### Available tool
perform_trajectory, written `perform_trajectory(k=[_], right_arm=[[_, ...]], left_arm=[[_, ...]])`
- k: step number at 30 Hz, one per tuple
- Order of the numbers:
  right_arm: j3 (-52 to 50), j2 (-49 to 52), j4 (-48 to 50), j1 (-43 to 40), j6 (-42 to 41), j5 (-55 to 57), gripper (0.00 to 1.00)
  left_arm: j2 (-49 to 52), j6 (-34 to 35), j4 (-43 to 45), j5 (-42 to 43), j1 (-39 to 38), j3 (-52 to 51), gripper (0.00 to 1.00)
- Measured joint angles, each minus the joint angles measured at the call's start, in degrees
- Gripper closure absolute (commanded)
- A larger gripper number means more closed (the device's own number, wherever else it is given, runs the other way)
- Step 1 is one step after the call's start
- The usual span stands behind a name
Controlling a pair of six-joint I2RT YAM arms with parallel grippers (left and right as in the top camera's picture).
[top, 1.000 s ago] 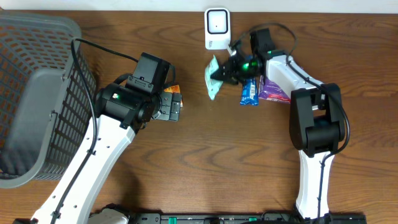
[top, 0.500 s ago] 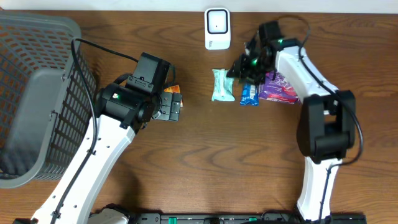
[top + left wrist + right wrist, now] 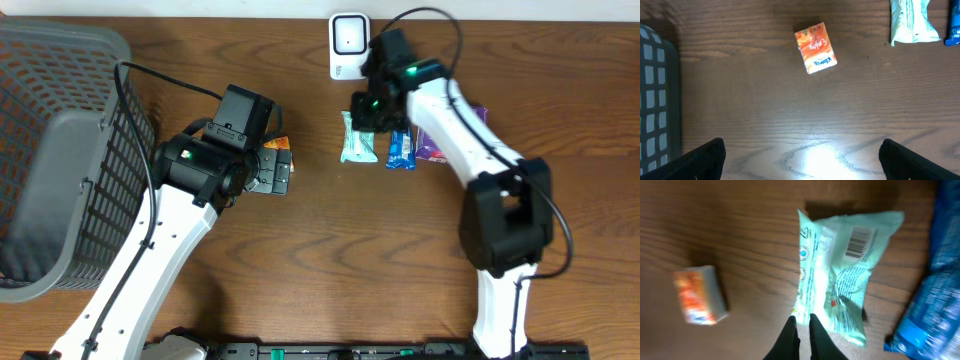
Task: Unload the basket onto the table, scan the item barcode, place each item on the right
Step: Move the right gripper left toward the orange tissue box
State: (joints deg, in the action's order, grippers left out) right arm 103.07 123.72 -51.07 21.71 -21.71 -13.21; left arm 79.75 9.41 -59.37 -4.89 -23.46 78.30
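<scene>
Right gripper (image 3: pixel 803 332), jaws pressed together and empty, hangs over a mint-green packet (image 3: pixel 845 275), barcode up; left gripper (image 3: pixel 802 160) gapes wide, empty, near an orange carton (image 3: pixel 815 47)

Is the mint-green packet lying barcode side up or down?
Barcode side up. The mint-green packet lies flat on the table, its barcode showing on the upper face.

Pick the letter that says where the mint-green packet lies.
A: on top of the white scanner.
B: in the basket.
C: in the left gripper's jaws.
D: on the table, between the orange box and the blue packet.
D: the mint-green packet lies barcode-up on the table, the orange box on one side and the blue packet on the other.
</scene>
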Motion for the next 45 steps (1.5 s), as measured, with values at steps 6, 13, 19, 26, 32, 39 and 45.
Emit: perform_trajectory(k=[6, 13, 19, 26, 32, 39, 45], right_arm=[[0.13, 6.21, 0.26, 3.02, -0.59, 7.91, 0.92], [2.4, 6.21, -2.08, 3.08, -1.18, 10.58, 0.64], [6.86, 5.73, -2.43, 2.75, -1.38, 8.85, 0.46], [7.1, 5.11, 2.16, 4.72, -1.33, -0.04, 0.45], [7.02, 5.46, 6.16, 7.67, -3.48, -5.57, 0.45], [7.02, 10.64, 11.02, 10.88, -5.99, -12.2, 0.46], [6.95, 14.64, 11.02, 12.22, -7.58, -15.08, 0.64]], left_arm=[[0.0, 0.0, -0.02, 0.0, 0.0, 0.0, 0.02], [0.0, 0.0, -0.02, 0.0, 0.0, 0.0, 0.02], [0.0, 0.0, -0.02, 0.0, 0.0, 0.0, 0.02], [0.0, 0.0, -0.02, 0.0, 0.0, 0.0, 0.02], [0.0, 0.0, -0.02, 0.0, 0.0, 0.0, 0.02], [0.0, 0.0, 0.0, 0.0, 0.0, 0.0, 0.02], [0.0, 0.0, 0.0, 0.0, 0.0, 0.0, 0.02]])
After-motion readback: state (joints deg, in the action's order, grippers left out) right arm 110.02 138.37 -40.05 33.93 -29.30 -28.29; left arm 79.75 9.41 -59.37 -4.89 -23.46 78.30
